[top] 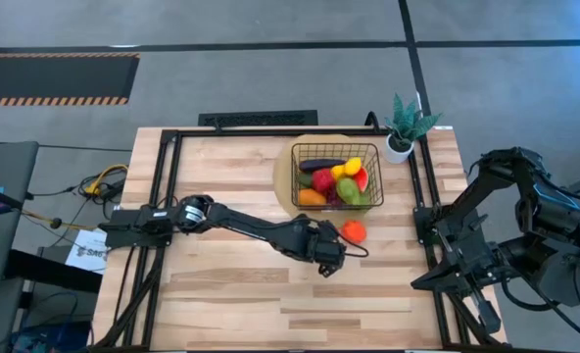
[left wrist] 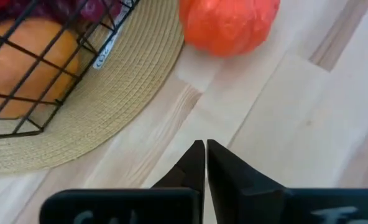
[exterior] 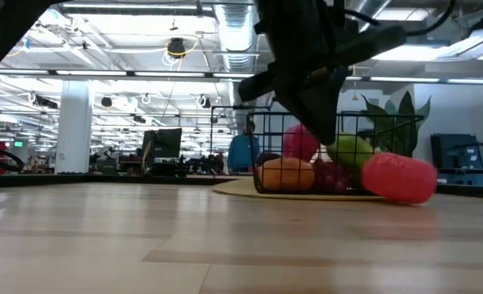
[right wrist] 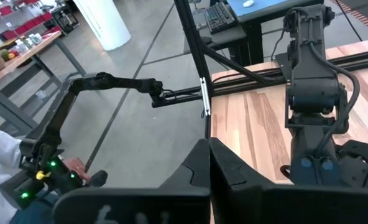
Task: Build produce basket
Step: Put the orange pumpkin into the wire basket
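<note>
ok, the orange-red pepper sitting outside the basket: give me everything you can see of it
The orange-red pepper is a small, glossy, plastic-looking toy with rounded lobes. It lies on the bare wooden table, just outside the black wire basket on the side facing the camera in the low view, close to the edge of the round tan mat; whether it touches the mat is unclear. Nothing holds it: the left gripper sits shut and empty beside it, apart from it. No stem shows.
</note>
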Tool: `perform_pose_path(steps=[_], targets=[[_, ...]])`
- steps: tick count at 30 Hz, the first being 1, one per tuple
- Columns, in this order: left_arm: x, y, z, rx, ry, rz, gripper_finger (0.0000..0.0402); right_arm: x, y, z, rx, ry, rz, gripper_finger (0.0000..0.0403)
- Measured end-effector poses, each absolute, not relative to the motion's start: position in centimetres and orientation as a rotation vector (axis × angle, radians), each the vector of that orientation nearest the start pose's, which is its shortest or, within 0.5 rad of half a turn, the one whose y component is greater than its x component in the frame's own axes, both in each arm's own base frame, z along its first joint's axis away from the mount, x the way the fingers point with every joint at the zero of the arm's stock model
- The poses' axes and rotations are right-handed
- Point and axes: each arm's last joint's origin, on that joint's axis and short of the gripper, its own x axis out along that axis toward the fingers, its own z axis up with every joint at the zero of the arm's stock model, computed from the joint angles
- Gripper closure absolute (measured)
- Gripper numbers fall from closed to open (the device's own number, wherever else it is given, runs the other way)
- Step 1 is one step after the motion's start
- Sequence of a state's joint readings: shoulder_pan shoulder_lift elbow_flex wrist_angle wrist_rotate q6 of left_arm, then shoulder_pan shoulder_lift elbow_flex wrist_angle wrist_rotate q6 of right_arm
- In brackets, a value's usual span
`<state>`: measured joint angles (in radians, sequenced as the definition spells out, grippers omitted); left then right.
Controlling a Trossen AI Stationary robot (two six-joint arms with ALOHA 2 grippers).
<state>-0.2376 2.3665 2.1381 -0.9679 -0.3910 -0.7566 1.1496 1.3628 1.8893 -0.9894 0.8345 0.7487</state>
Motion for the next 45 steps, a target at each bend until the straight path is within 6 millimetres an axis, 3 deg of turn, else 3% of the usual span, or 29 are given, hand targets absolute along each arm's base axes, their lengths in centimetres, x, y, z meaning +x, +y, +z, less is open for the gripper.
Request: perform_pose_path(steps=[13,22,27,35,41,45], targets=[[48.0,-14.1,23.0,-0.221,0.964,0.412,0.0401,11.1,19.5,49.5,0.318,0.374,0.191,0.0395],[44.1,-15.8,26.4,-0.039,1.099,0.518,0.0401,10.9,19.0,48.6,0.282,0.430,0.142,0.0395],[39.9,-15.5,30.3,0.008,1.093,0.668,0.0401,10.7,18.4,48.0,0.272,0.438,0.055,0.0397],[34.4,-14.6,39.0,0.053,0.773,0.689,0.0401,10.2,16.9,46.2,0.395,0.554,-0.139,0.0386],[30.0,-12.7,44.2,0.095,0.632,0.688,0.0401,12.8,17.6,43.9,0.293,0.666,-0.228,0.0362],[28.4,-12.0,45.7,0.103,0.607,0.672,0.0401,15.2,17.7,42.7,0.223,0.724,-0.294,0.0364]])
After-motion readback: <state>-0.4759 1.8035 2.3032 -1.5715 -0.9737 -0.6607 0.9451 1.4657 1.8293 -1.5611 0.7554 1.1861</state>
